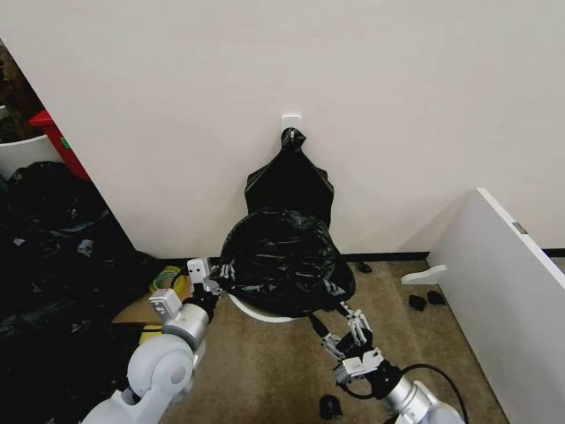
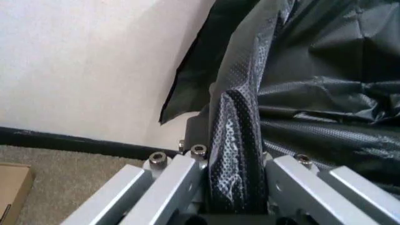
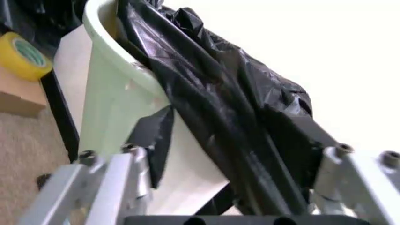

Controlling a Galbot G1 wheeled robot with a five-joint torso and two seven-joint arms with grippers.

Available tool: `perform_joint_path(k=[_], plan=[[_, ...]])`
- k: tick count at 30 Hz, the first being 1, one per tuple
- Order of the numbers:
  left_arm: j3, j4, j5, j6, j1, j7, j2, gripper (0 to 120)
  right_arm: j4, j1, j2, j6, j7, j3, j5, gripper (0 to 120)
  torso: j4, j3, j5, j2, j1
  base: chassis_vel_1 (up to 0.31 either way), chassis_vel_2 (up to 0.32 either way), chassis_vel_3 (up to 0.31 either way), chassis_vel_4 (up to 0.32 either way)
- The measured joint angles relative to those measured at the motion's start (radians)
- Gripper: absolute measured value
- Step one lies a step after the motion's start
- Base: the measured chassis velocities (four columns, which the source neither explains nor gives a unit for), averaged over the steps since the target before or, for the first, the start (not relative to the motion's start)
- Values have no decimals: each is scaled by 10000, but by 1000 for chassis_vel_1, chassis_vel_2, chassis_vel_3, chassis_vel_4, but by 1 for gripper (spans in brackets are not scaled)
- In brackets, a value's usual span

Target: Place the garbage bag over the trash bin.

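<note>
With both arms up at the bin, left gripper (image 1: 210, 281) sits at the left side of the bag mouth, fingers (image 2: 181, 180) pressed onto a gathered fold of the garbage bag (image 1: 282, 261); left wrist view shows the dimpled black film pinched between the two silver fingers, running straight up out of the grip.

Right gripper (image 1: 346, 329) is at the near-right side, about level with the left one. Its fingers (image 3: 337, 173) stand apart with a band of the garbage bag (image 3: 225, 117) passing between them. Can't tell from the right wrist view if the pads actually bite the film or just straddle it.

Bag is ballooned over the top of the trash bin (image 1: 265, 311), covering most of it; just a cream crescent of the bin's near-left rim shows under the plastic in the head view. Right wrist view has the bin wall (image 3: 112, 108) bare on the outside, bag spilling over the rim and hanging down one side.

Bin stands on brown carpet (image 1: 265, 371) near the white wall (image 1: 371, 97). Directly behind it a flat black bag bundle (image 1: 290, 181) hangs from a white hook (image 1: 290, 119). Yellow tape roll (image 3: 22, 61) on a cardboard box (image 1: 141, 311) just left of the bin. Big heap of black plastic (image 1: 53, 256) further left. White panel (image 1: 503, 274) well off to the right.
</note>
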Motion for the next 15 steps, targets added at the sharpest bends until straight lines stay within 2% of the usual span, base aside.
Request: perform_joint_path(k=[3,5,7,9,12,13,15], plan=[[12,33,-4,0,-8,7,-1,0,0,-2,19,83,0,-3,54,44,0,0,0,0,0,0,0,0,0],[26,55,-4,2,-8,10,-7,0,-2,-6,20,184,0,16,110,34,0,0,1,0,0,0,0,0,0],[28,77,13,12,-7,-6,-8,0,19,-9,12,284,-3,31,133,31,-3,0,-2,0,0,0,0,0,0],[24,119,53,32,-1,-12,9,0,52,-27,-22,370,-56,59,172,19,3,1,6,0,0,0,0,0,0],[27,138,75,34,0,-7,18,0,76,-30,-63,417,-128,77,225,12,0,0,-6,0,0,0,0,0,0],[27,148,86,34,3,-4,24,0,80,-28,-78,453,-191,84,250,5,-2,0,7,0,0,0,0,0,0],[25,156,97,35,15,-5,24,0,94,-24,-85,489,-248,87,280,0,0,0,-1,0,0,0,0,0,0]])
